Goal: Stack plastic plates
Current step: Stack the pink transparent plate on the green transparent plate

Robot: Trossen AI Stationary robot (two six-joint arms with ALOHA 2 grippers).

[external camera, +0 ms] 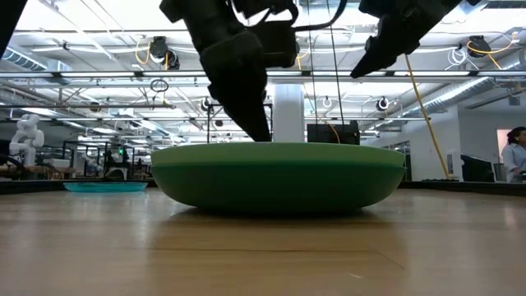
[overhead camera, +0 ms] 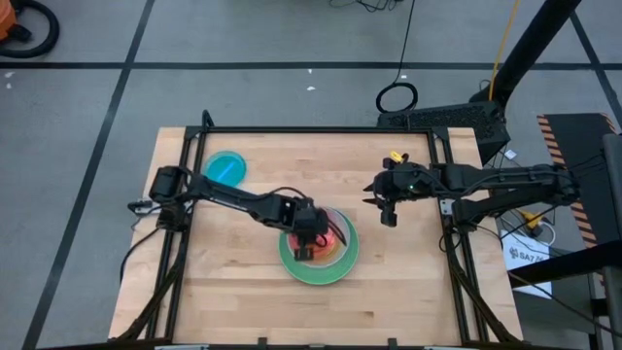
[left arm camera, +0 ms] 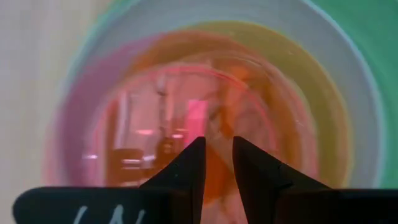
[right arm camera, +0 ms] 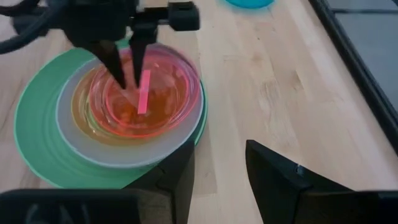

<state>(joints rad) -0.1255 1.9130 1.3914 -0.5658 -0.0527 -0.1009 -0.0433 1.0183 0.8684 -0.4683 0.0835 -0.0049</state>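
A stack of nested plates (overhead camera: 335, 264) sits on the table's middle, its large green plate (right arm camera: 37, 137) resting on the wood. Inside it are a pale plate, yellow-green and orange ones, and a pink-red plate (right arm camera: 161, 93) on top. My left gripper (right arm camera: 127, 81) points down into the pink-red plate (left arm camera: 155, 124), fingers a narrow gap apart with nothing between them. A small translucent blue plate (overhead camera: 225, 167) lies alone near the far left corner. My right gripper (overhead camera: 389, 216) hovers open to the right of the stack, empty. My left gripper comes from above, its fingertips (left arm camera: 194, 149) over the pink-red plate near its middle. Whether they touch the plate's floor, I cannot tell. No rim lies between the fingers.
Bare wood (overhead camera: 408, 282) lies all round the stack, bounded by the black frame rail (overhead camera: 321, 129) along the table's edges. In the low view the green plate (external camera: 279, 177) fills the middle. A person stands far off in the room at the right.
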